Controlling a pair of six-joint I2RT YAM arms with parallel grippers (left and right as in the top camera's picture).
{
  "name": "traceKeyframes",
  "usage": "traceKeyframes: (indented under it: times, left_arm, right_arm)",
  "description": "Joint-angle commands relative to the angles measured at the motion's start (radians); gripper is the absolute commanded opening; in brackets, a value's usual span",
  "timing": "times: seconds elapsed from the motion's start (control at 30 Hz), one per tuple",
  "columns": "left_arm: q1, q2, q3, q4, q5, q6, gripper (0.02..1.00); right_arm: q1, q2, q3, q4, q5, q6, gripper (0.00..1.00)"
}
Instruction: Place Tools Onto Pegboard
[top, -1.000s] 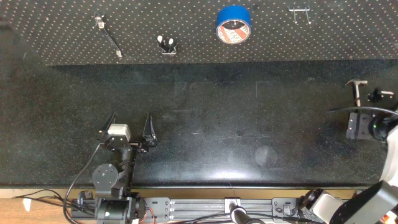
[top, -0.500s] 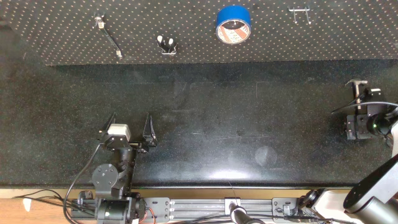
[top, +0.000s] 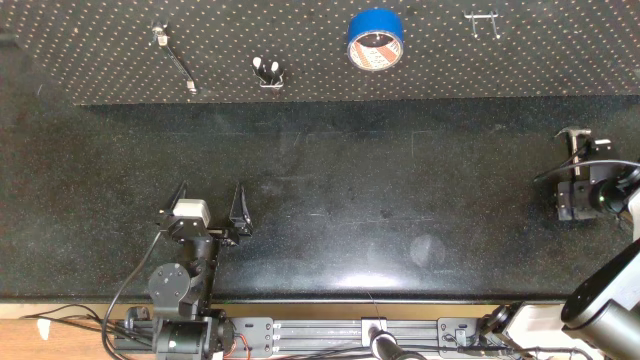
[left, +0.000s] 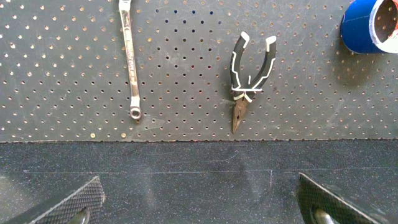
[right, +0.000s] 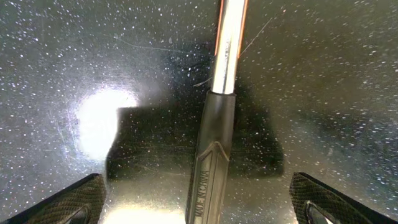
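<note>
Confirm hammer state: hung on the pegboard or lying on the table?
Lying on the table: hammer rests flat there under the open right gripper, off the pegboard.

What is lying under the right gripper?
A hammer lies flat on the black table, its grip and metal shaft between the open fingers of the right gripper. In the top view the gripper covers most of the handle; the head sticks out beyond it.

Right claw (top: 588, 172) above hammer (top: 573, 137), far right; left claw (top: 210, 188) spread, low left.

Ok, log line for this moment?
right end effector: open, over hammer handle on table | left end effector: open, facing pegboard | hung: wrench, pliers, tape
</note>
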Motion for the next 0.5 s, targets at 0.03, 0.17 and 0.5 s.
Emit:
traceKeyframes:
  times: [0.03, 0.17, 0.5]
  left_arm:
    - [-0.005, -0.008, -0.002, -0.007, -0.008, -0.013, 0.996]
    - [-0.005, -0.008, -0.002, -0.007, -0.008, -0.013, 0.996]
    - [-0.005, -0.008, -0.002, -0.007, -0.008, -0.013, 0.998]
  right_arm:
    - [-0.003, 0.013, -0.002, 0.001, -0.013, -0.021, 0.963]
    - [-0.003, 0.013, -0.002, 0.001, -0.013, -0.021, 0.963]
    - [-0.003, 0.02, -0.002, 0.001, -0.013, -0.021, 0.963]
